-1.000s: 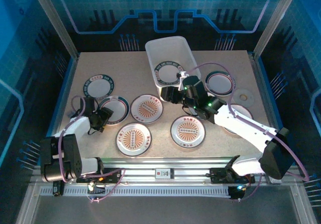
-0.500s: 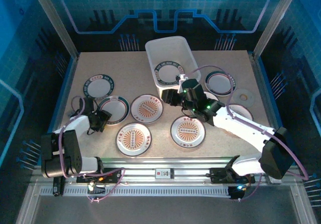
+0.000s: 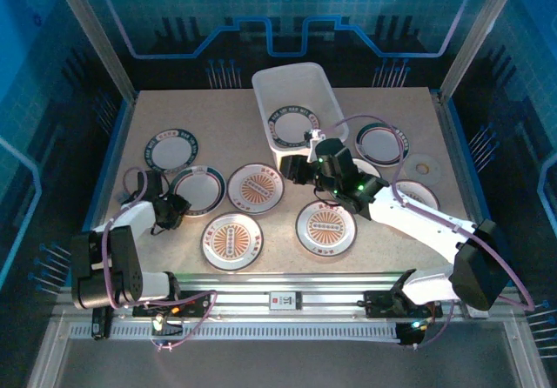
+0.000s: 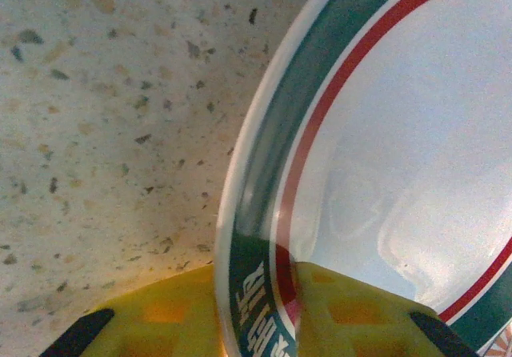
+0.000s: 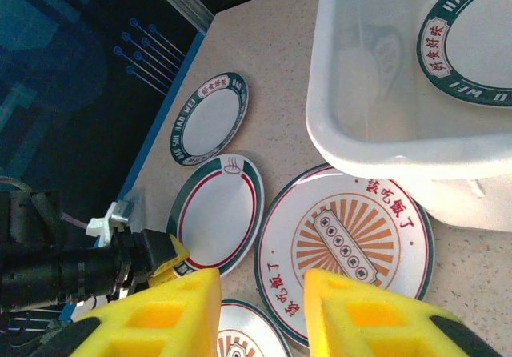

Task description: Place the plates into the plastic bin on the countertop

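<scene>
One plate [image 4: 384,173], rim between left fingers [image 4: 160,313]

Three orange sunburst plates [image 3: 255,186] [image 3: 231,240] [image 3: 325,227]; two dark lettered-rim plates [image 3: 171,149] [image 3: 296,127] [image 3: 383,143]; two green-and-red-rimmed plates [image 3: 198,188]; two further plates [image 3: 418,193], partly covered; one plastic bin [image 3: 291,88]; one pale holed disc [image 3: 424,169].

1. Left wrist view: green-rimmed plate [image 4: 384,149] cut off top, right and bottom; rim lettering clipped.
2. Top view: right arm [image 3: 426,223] covers most of a nearby plate [image 3: 422,194].
3. Right wrist view: binned plate [image 5: 480,37] cut at right edge.
</scene>
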Motion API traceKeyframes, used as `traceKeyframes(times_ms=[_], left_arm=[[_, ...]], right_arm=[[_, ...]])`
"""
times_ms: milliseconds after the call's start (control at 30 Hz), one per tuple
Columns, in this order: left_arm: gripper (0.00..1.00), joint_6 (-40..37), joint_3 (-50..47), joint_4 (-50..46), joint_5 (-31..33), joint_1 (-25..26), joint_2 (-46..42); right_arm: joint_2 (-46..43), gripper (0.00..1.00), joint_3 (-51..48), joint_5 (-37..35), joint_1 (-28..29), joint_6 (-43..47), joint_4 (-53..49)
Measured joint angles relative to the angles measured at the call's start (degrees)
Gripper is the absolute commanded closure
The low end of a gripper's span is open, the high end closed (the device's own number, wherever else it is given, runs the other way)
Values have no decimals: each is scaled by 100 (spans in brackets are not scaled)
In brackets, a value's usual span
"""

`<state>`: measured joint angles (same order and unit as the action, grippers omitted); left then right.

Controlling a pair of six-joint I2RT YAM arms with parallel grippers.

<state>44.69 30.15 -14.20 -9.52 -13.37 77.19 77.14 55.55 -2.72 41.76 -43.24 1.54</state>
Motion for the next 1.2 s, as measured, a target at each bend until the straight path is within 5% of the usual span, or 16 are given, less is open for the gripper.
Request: traceKeyframes(times_ms=[400, 1200], left_arm=[[88, 7, -151, 590, -302, 48, -256], [100, -26, -24, -435, -306, 79, -2214]], right_arm=[[39, 68, -24, 26, 24, 0, 190], [48, 59, -114, 321, 22, -22, 435]])
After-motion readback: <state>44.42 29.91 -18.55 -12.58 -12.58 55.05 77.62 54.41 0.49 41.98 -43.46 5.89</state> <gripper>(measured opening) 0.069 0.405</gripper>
